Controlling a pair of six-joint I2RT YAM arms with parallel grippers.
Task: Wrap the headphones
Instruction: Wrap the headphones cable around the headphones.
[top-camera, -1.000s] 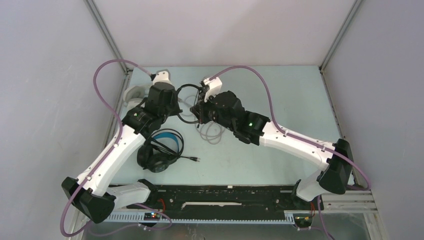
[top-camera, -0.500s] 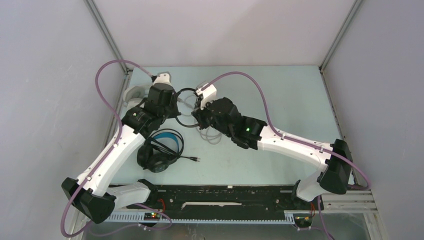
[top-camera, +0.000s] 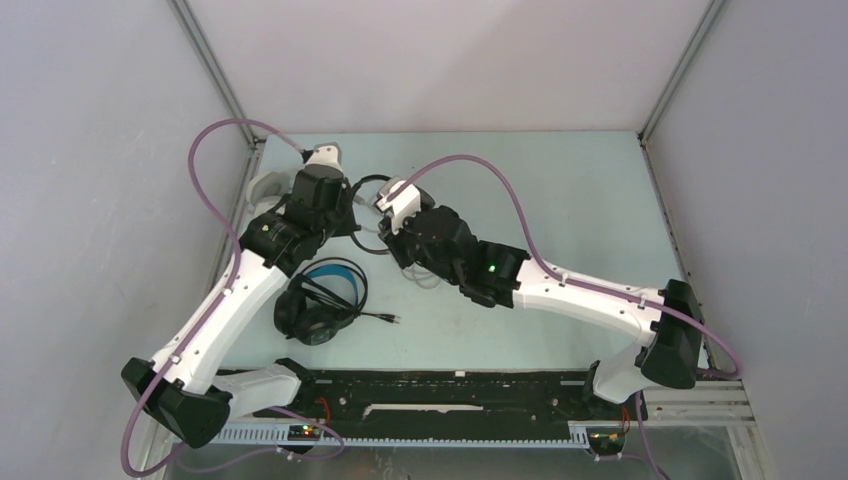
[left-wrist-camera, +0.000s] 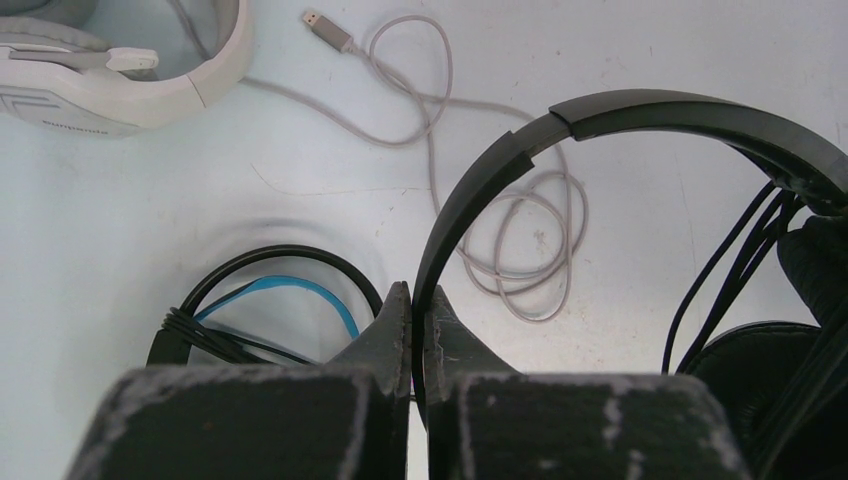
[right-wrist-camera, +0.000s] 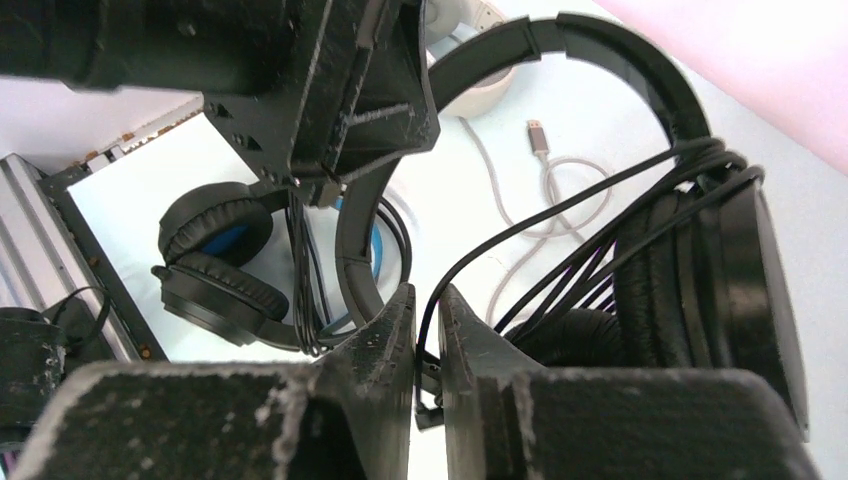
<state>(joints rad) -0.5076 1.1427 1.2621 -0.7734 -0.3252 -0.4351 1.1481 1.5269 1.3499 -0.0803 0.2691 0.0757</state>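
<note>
Left gripper (left-wrist-camera: 415, 296) is clamping the thin black headphones' (left-wrist-camera: 640, 106) headband. Right gripper (right-wrist-camera: 427, 296) is sitting barely parted around their cable (right-wrist-camera: 520, 234), grip unclear. Right wrist view, unlike left, is showing the blue-banded headphones' (right-wrist-camera: 215, 268) earcups beneath the left gripper.

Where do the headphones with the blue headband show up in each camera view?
Top external: the blue-banded headphones lie lower left of centre, beside the left arm.
Left wrist: lower left, partly hidden behind that camera's own fingers.
Right wrist: left of centre, earcups facing the camera.
Shared landmark: the thin black headband, visible in all three views.
</note>
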